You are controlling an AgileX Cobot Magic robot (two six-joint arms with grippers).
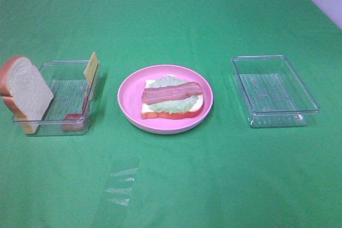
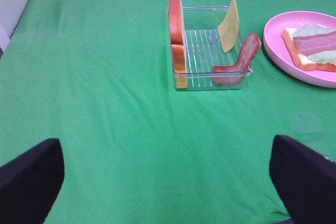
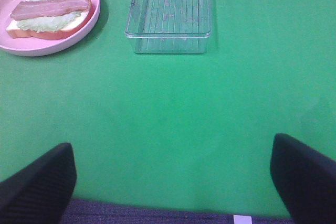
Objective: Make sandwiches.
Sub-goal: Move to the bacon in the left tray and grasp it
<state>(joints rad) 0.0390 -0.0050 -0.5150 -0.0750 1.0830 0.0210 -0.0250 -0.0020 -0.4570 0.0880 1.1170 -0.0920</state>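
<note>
Left hand [image 2: 165,144] jaws apart | right hand [image 3: 173,144] jaws apart | sandwich [image 1: 172,99] well apart, on plate [image 1: 126,100]

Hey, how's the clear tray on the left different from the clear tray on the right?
The left tray holds bread, a cheese slice and a bacon strip, all leaning on its walls; the right tray holds nothing. The left tray sits left of the pink plate, the right tray on its right. Both are clear, rectangular, ribbed on the floor and upright on the green cloth.
</note>
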